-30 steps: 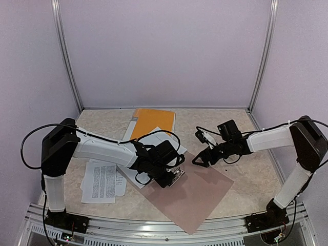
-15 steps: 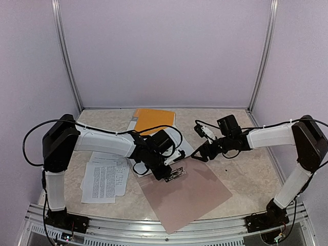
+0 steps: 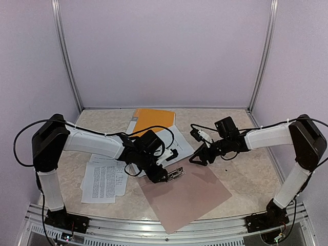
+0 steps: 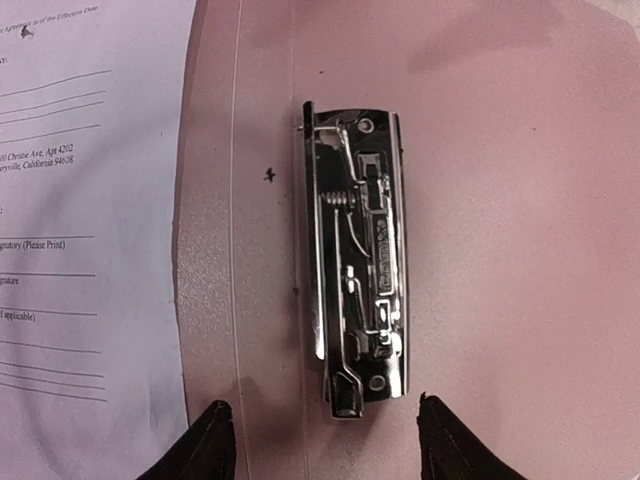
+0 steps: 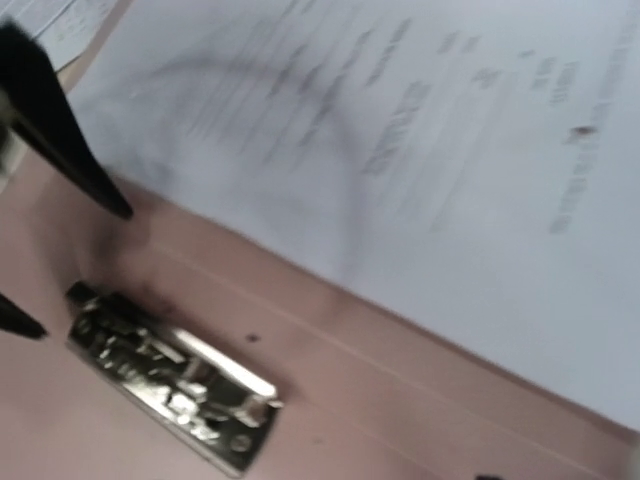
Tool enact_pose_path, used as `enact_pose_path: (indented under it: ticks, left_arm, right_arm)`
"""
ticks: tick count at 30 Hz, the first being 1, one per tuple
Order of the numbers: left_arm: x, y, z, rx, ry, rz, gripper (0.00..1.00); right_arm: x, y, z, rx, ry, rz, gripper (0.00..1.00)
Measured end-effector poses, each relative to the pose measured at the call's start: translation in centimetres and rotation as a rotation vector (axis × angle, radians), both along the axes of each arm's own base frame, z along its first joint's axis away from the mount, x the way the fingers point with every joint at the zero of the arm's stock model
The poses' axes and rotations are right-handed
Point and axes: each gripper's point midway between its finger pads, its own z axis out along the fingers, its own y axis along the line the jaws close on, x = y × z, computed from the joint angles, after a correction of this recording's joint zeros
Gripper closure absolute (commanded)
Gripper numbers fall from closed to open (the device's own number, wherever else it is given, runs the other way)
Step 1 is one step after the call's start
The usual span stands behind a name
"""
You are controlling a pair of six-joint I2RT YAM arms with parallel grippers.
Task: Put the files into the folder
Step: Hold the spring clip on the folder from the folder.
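Note:
The taupe folder (image 3: 190,199) lies open and flat on the table, with its metal clip (image 3: 175,175) at its far-left end. My left gripper (image 3: 166,177) hovers just short of the clip (image 4: 358,270), open, with nothing between its fingertips (image 4: 213,440). A white printed file (image 4: 90,200) lies beside the folder's left edge. My right gripper (image 3: 197,159) hangs open over the folder's far edge, above a white file (image 5: 420,130) that overlaps the folder (image 5: 330,400). More files (image 3: 105,180) lie at the left of the table.
An orange cover (image 3: 152,119) lies at the back, partly under the white sheet. Metal frame posts stand at the back corners, and a rail runs along the table's near edge.
My left gripper has opened and let go at the clip. Before that it swung the folder towards the near left. My right gripper has drifted a little left.

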Motion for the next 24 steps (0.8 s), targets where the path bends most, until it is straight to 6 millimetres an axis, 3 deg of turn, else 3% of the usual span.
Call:
enact_pose_path:
  ticks: [10, 17, 24]
  left_arm:
    - [-2.8, 1.3, 5.2, -0.210, 0.040, 0.059, 0.34]
    - [-3.5, 2.1, 4.9, -0.231, 0.075, 0.106, 0.35]
    - [-3.6, 2.3, 4.5, -0.236, 0.091, 0.138, 0.35]
  right_arm:
    - [-1.5, 3.9, -3.4, -0.065, 0.032, 0.168, 0.28]
    - [-3.0, 5.9, -4.8, -0.139, 0.022, 0.266, 0.33]
    - [-3.5, 6.5, -5.5, -0.197, -0.011, 0.299, 0.51]
